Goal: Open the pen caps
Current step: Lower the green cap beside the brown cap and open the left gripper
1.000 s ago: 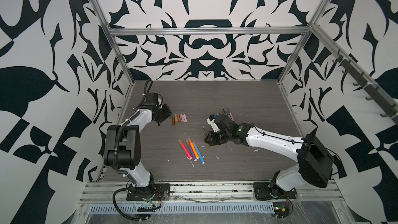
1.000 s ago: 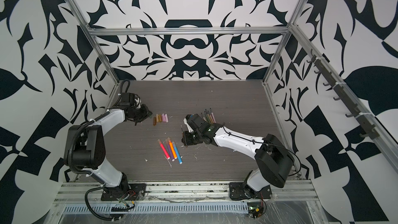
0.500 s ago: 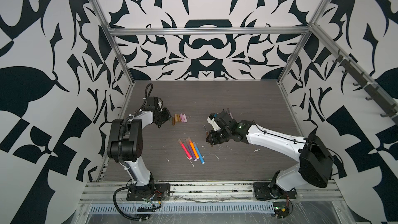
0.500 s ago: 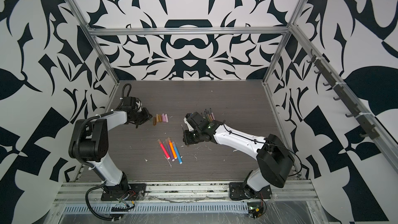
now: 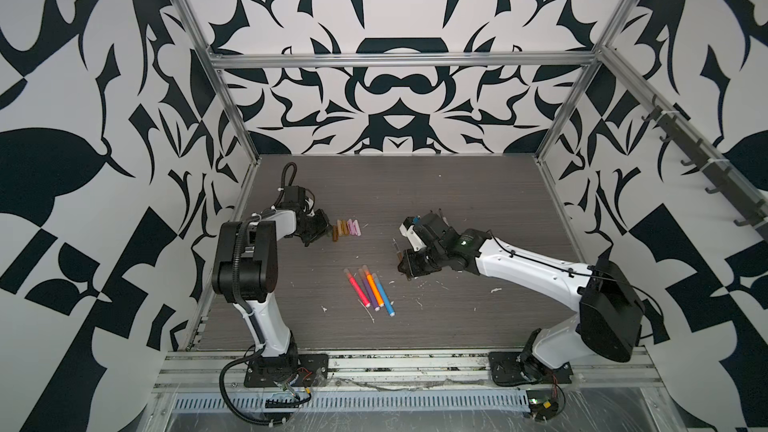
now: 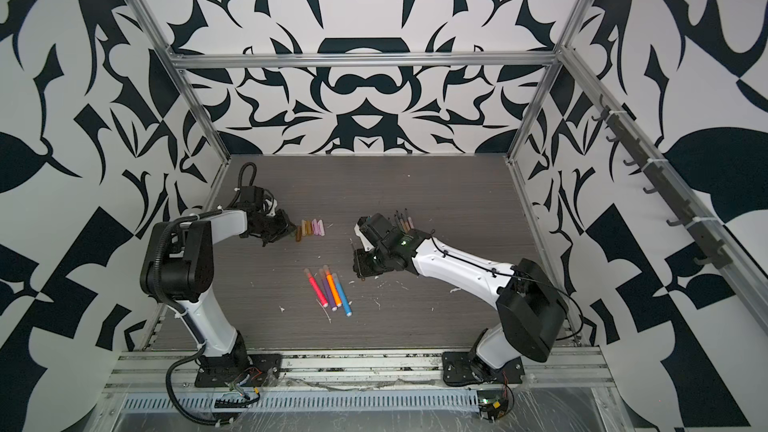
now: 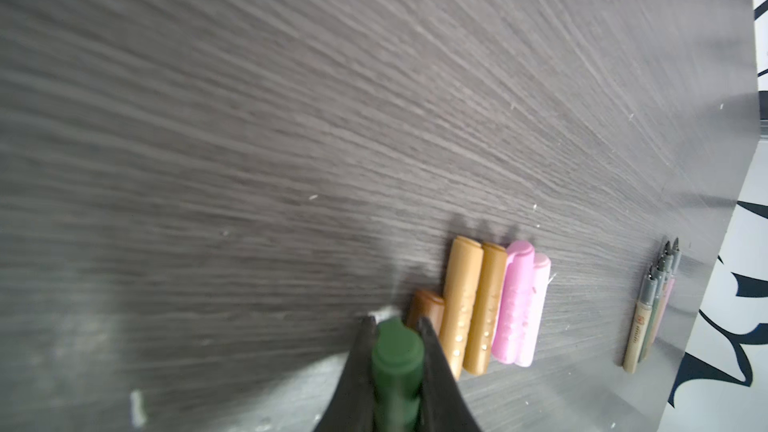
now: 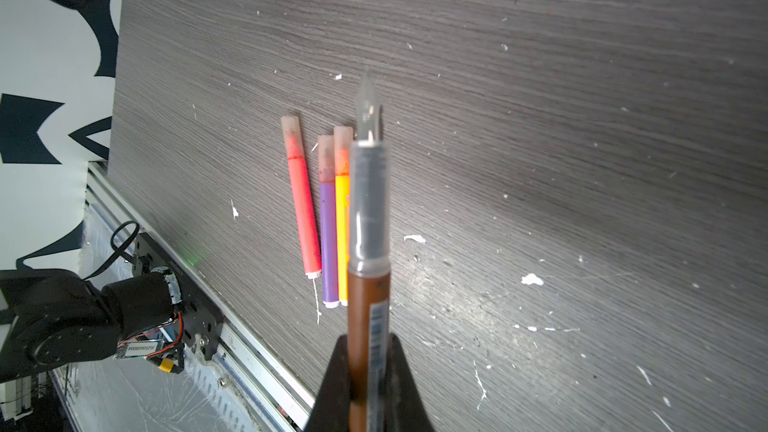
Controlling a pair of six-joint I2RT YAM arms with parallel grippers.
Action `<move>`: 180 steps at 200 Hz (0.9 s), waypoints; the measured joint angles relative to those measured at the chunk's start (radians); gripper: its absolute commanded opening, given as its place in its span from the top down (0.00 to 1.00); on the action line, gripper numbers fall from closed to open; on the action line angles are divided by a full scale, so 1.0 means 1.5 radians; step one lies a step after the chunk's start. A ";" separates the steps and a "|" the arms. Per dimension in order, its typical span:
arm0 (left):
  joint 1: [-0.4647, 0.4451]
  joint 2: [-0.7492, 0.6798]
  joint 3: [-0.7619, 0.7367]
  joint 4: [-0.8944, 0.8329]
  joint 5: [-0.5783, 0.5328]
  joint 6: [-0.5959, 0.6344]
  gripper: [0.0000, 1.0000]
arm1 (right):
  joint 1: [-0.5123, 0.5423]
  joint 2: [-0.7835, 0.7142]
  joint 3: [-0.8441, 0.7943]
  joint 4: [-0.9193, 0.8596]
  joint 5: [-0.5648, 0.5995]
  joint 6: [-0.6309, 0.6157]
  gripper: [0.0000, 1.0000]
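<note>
My left gripper (image 7: 395,322) is shut on a dark green pen cap (image 7: 397,359), low over the table beside a row of loose pen caps: brown (image 7: 426,305), two tan (image 7: 461,301), two pink (image 7: 515,301). Both top views show that row (image 5: 347,228) just right of the left gripper (image 5: 322,228). My right gripper (image 8: 368,338) is shut on a brown pen (image 8: 368,313) whose grey pointed tip is bare. It hovers at mid-table (image 5: 409,265). Several bright pens (image 5: 370,290) lie in front, with pale translucent caps (image 8: 291,130) on them.
A bundle of thin uncapped pens (image 6: 403,220) lies behind the right arm, also seen near the wall edge in the left wrist view (image 7: 652,305). White scraps (image 8: 532,280) dot the dark wood table (image 5: 457,193). Patterned walls stand close on three sides.
The left arm's upper links have swung rightward and its gripper has edged closer to the cap row, still holding the green cap. The right arm has hardly moved.
</note>
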 measured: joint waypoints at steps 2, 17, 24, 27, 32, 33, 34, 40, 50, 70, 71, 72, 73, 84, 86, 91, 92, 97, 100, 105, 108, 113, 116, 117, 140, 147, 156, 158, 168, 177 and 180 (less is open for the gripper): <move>0.000 0.000 0.000 -0.001 0.000 0.000 0.88 | 0.000 0.000 0.000 0.000 0.000 0.000 1.00; 0.000 0.000 0.000 -0.003 0.001 0.000 0.79 | 0.000 0.000 0.000 0.000 0.001 -0.001 1.00; 0.000 0.000 0.000 -0.004 0.001 0.002 0.75 | 0.000 0.000 0.000 0.000 0.001 -0.001 1.00; 0.000 0.000 0.000 -0.004 0.002 0.001 0.74 | 0.000 0.000 0.000 0.000 0.001 -0.001 1.00; 0.000 0.000 0.000 -0.004 0.004 0.004 0.71 | 0.000 0.000 0.000 0.000 0.001 -0.002 1.00; 0.000 0.000 0.000 -0.004 0.005 0.003 0.70 | 0.000 0.000 0.000 0.000 0.002 -0.002 1.00; 0.000 0.000 0.001 -0.004 0.006 0.001 0.70 | 0.000 0.000 0.000 0.000 0.002 -0.002 1.00; 0.000 0.000 0.002 -0.004 0.008 0.001 0.67 | 0.000 0.000 0.000 -0.001 0.002 -0.002 1.00; 0.000 0.000 0.004 -0.004 0.009 0.002 0.62 | 0.000 0.000 0.000 -0.001 0.002 -0.003 1.00; -0.001 0.000 0.007 -0.003 0.011 0.002 0.59 | 0.000 0.000 0.000 -0.001 0.002 -0.003 1.00; -0.001 0.000 0.007 -0.003 0.011 0.002 0.59 | 0.000 0.000 0.000 -0.001 0.002 -0.003 1.00; -0.001 0.000 0.007 -0.003 0.011 0.002 0.59 | 0.000 0.000 0.000 -0.001 0.002 -0.003 1.00; -0.001 0.000 0.007 -0.003 0.011 0.002 0.59 | 0.000 0.000 0.000 -0.001 0.002 -0.003 1.00; -0.001 -0.001 0.007 -0.003 0.012 0.002 0.59 | 0.000 0.000 0.000 -0.002 0.003 -0.003 1.00; -0.001 -0.001 0.007 -0.003 0.012 0.002 0.59 | 0.000 0.000 0.000 -0.002 0.003 -0.003 1.00; -0.001 -0.001 0.007 -0.003 0.012 0.002 0.59 | 0.000 0.000 0.000 -0.003 0.003 -0.003 1.00; -0.001 -0.001 0.007 -0.003 0.012 0.002 0.59 | 0.000 0.000 0.000 -0.003 0.003 -0.003 1.00; -0.001 -0.001 0.007 -0.003 0.012 0.002 0.59 | 0.000 0.000 0.000 -0.004 0.004 -0.003 1.00; -0.001 -0.001 0.007 -0.003 0.012 0.002 0.59 | 0.000 0.000 0.000 -0.005 0.004 -0.003 1.00; -0.001 -0.001 0.007 -0.003 0.012 0.002 0.59 | 0.000 0.000 0.000 -0.006 0.005 -0.004 1.00; -0.001 -0.001 0.007 -0.003 0.012 0.002 0.59 | 0.000 0.000 0.000 -0.007 0.005 -0.004 1.00; -0.001 -0.001 0.007 -0.003 0.012 0.002 0.59 | 0.000 0.000 0.000 -0.008 0.006 -0.005 1.00; -0.001 -0.001 0.007 -0.003 0.012 0.002 0.59 | 0.000 0.000 0.000 -0.008 0.007 -0.005 1.00; -0.001 -0.001 0.007 -0.003 0.012 0.002 0.59 | 0.000 0.000 0.000 -0.009 0.007 -0.005 1.00; -0.001 -0.001 0.007 -0.003 0.012 0.001 0.59 | 0.000 0.000 0.000 -0.013 0.010 -0.006 1.00; -0.001 -0.001 0.007 -0.003 0.012 0.001 0.59 | 0.000 0.000 0.000 -0.014 0.010 -0.006 1.00; -0.001 -0.001 0.007 -0.003 0.012 0.001 0.59 | 0.000 0.000 0.001 -0.017 0.013 -0.007 1.00; -0.001 -0.002 0.007 -0.003 0.012 0.000 0.59 | 0.000 0.000 0.001 -0.018 0.014 -0.008 1.00; -0.001 -0.003 0.007 -0.003 0.011 -0.003 0.59 | 0.000 0.000 0.008 -0.031 0.024 -0.013 1.00; -0.001 -0.009 0.003 -0.001 0.010 -0.008 0.60 | -0.001 0.001 0.017 -0.046 0.037 -0.022 1.00; -0.001 -0.013 0.000 0.001 0.010 -0.011 0.59 | -0.001 0.002 0.022 -0.052 0.042 -0.026 1.00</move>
